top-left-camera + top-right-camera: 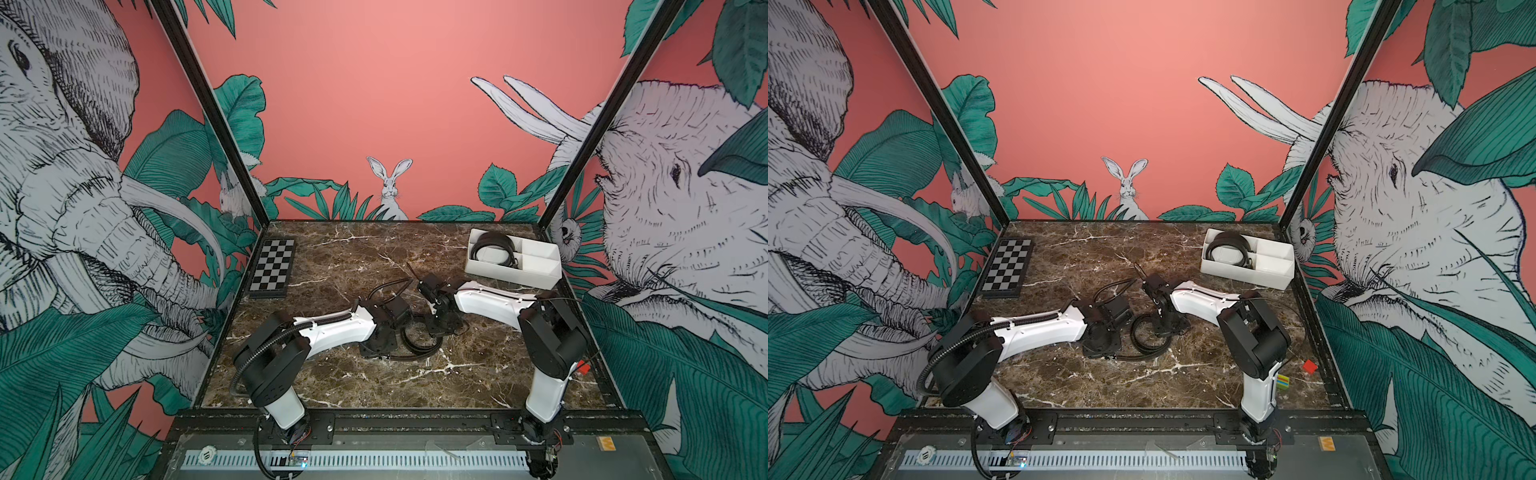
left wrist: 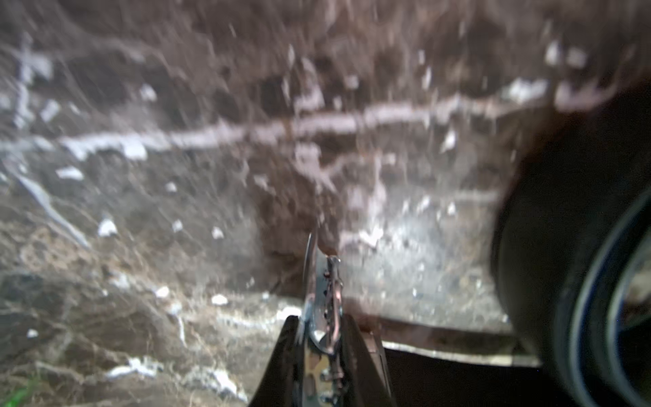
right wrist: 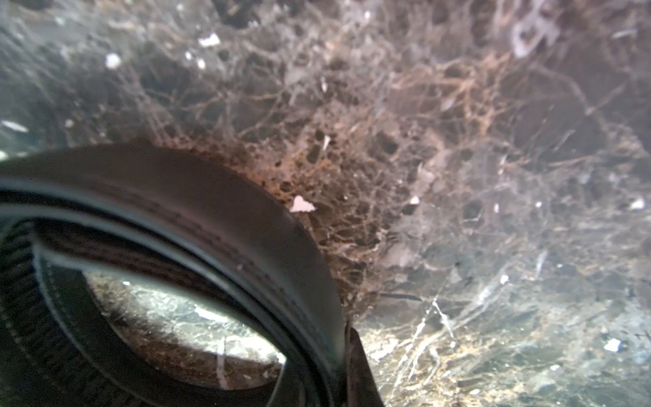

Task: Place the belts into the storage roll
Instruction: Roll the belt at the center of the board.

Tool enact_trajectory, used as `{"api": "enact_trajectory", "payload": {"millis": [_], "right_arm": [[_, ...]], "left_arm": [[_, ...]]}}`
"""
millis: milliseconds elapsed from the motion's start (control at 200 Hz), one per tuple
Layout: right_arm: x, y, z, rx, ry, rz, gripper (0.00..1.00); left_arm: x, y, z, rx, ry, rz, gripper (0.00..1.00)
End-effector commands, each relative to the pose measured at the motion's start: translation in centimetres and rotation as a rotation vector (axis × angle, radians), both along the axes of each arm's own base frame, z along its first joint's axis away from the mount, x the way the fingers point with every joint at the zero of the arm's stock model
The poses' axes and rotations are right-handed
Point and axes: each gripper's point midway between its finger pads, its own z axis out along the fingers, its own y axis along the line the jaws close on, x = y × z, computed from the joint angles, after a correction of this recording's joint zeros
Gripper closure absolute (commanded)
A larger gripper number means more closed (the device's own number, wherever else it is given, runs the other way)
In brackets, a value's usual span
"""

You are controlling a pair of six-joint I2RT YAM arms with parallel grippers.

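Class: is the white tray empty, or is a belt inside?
Not empty: a coiled belt occupies one end compartment of the tray; the rest look bare.

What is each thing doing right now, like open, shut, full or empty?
Loose belt, coiled, not stored yet.
Left gripper, shut on its buckle.
Right gripper, shut on its coil.
White tray, one compartment filled, the others look empty.
Stored belt, coiled inside it.
Checkered board, lying flat.
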Motion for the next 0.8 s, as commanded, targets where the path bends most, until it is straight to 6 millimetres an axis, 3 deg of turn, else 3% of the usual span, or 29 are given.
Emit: {"api": "enact_trajectory", "payload": {"millis": [0, 140, 275, 410, 535, 620, 790], "right_arm": [[-4.0, -0.9, -1.4, -0.055, 0.139, 0.013, 1.00], [-4.5, 0.1, -1.7, -0.039, 0.141, 0.011, 1.00], [-4.9, 0.9, -2.0, -0.032, 0.142, 0.014, 1.00], [-5.0, 1.3, -2.2, -0.026, 0.141, -0.005, 1.00], [-4.7, 1.5, -2.0, -0.025, 0.135, -0.015, 1.00], [-4.5, 1.6, -1.9, -0.026, 0.128, -0.021, 1.00], [-4.2, 1.8, -1.9, -0.029, 0.124, -0.034, 1.00]], "left_arm": [[3.9, 1.3, 1.2, 0.045, -0.144, 0.037, 1.00], [7.9, 0.3, 3.2, 0.020, -0.268, 0.050, 1.00], [8.7, -0.6, 1.6, 0.026, -0.230, 0.049, 1.00], [7.8, -1.4, -0.5, -0.043, -0.184, 0.077, 0.77], [6.5, -0.5, -1.4, -0.034, -0.145, 0.107, 0.60], [6.2, 0.0, -0.6, -0.051, -0.164, 0.130, 0.48], [6.2, 0.1, 3.2, -0.121, -0.229, 0.163, 0.22]]}}
